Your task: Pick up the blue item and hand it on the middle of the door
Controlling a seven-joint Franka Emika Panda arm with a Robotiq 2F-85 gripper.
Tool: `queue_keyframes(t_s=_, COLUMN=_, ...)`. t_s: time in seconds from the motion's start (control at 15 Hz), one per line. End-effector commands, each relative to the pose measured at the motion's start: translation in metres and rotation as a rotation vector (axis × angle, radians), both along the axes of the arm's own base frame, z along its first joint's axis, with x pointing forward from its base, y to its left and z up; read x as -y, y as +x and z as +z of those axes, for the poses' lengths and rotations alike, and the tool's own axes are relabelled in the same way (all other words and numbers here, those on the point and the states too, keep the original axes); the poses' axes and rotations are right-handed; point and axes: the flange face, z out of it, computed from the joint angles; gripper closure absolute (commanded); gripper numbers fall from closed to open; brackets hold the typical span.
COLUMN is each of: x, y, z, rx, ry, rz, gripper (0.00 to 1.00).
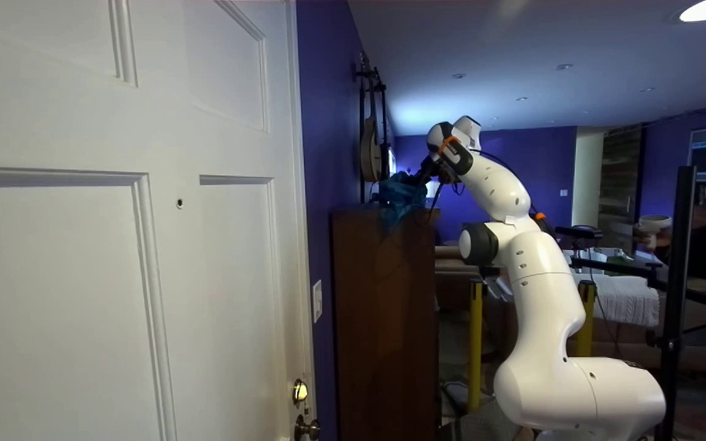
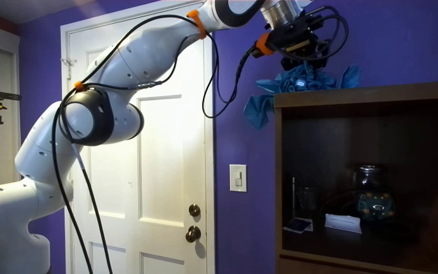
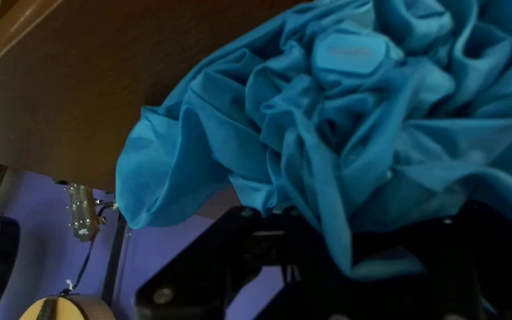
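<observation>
The blue item is a crumpled, shiny blue cloth with a small pale label. It lies on top of the brown bookcase in both exterior views [image 1: 397, 197] [image 2: 299, 80], with one flap hanging over the side. It fills much of the wrist view [image 3: 345, 106]. My gripper [image 2: 305, 64] points down at the cloth and touches it. In the wrist view the gripper fingers [image 3: 371, 222] are closed, with cloth folds between and over them; the fingertips are partly hidden. The white door [image 1: 172, 257] also shows behind the arm in an exterior view [image 2: 162, 152].
The bookcase [image 1: 383, 318] stands against the purple wall beside the door. Its shelf [image 2: 337, 243] holds a jar, a small bag and papers. Guitars [image 1: 370, 147] hang on the wall behind it. Cables [image 2: 238, 76] loop loosely from the arm. Door knobs [image 2: 193, 233] stick out.
</observation>
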Motion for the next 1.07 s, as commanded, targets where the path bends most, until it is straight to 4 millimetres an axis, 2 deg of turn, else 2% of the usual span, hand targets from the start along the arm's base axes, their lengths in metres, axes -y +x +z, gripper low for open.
queue_keyframes(t_s=0.0, x=-0.002, y=0.002, z=0.002, rx=-0.020, ry=0.003, rz=-0.055, gripper=0.74)
queue_keyframes(t_s=0.33, x=-0.010, y=-0.001, z=0.015, rx=0.001, ry=-0.007, rz=-0.037, gripper=0.41)
queue_keyframes(t_s=0.67, x=-0.018, y=0.006, z=0.018, rx=-0.002, ry=-0.017, rz=-0.001, gripper=0.06)
queue_keyframes(t_s=0.8, x=-0.023, y=0.012, z=0.018, rx=0.002, ry=-0.024, rz=0.041, gripper=0.00)
queue_keyframes(t_s=1.0, x=-0.031, y=0.025, z=0.009, rx=-0.041, ry=-0.019, rz=0.122, gripper=0.00)
